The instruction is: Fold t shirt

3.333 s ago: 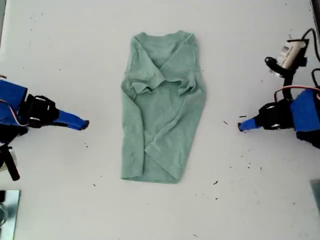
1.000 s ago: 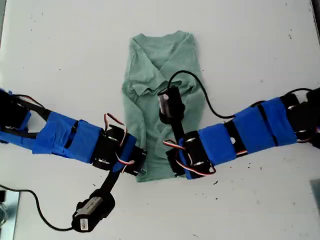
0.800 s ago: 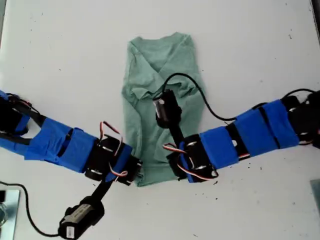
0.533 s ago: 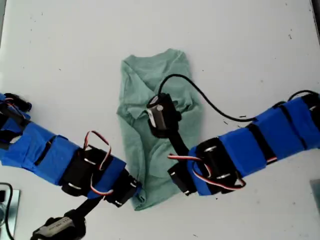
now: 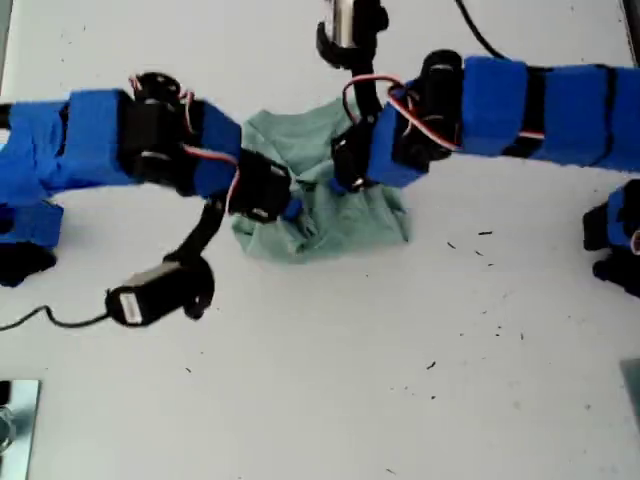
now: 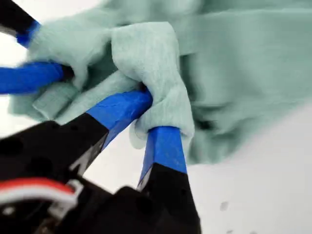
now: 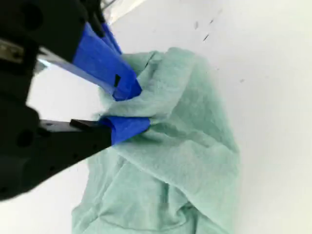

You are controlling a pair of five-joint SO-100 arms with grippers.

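At the exterior view's left, my first gripper point(image 5: 287, 207) is clamped on a thick bunch of the t shirt point(image 5: 345, 225). Its wrist view shows the blue fingers pinching a rolled wad of cloth between them. The arm's black wrist camera point(image 5: 160, 290) hangs out over the table on the near side, trailing a cable.

The pale green shirt lies in the middle, toward the far side of the table, between the two arms. It is gathered into a short, rumpled bundle, not spread flat.

To the right of centre, my second gripper point(image 5: 345, 178) is closed on another fold of the same cloth, close beside the first.

I judge the lengthwise fold to be partly made. Both pincers hold an edge lifted over the rest of the body, but the layers look bunched and uneven. What seems left is to lay the carried edge down squarely, let go, and smooth or refold so the bundle sits neat.

The table point(image 5: 400, 380) is plain white and smooth, with small dark specks point(image 5: 485, 234) scattered to the right of the shirt. No room beyond the tabletop shows.
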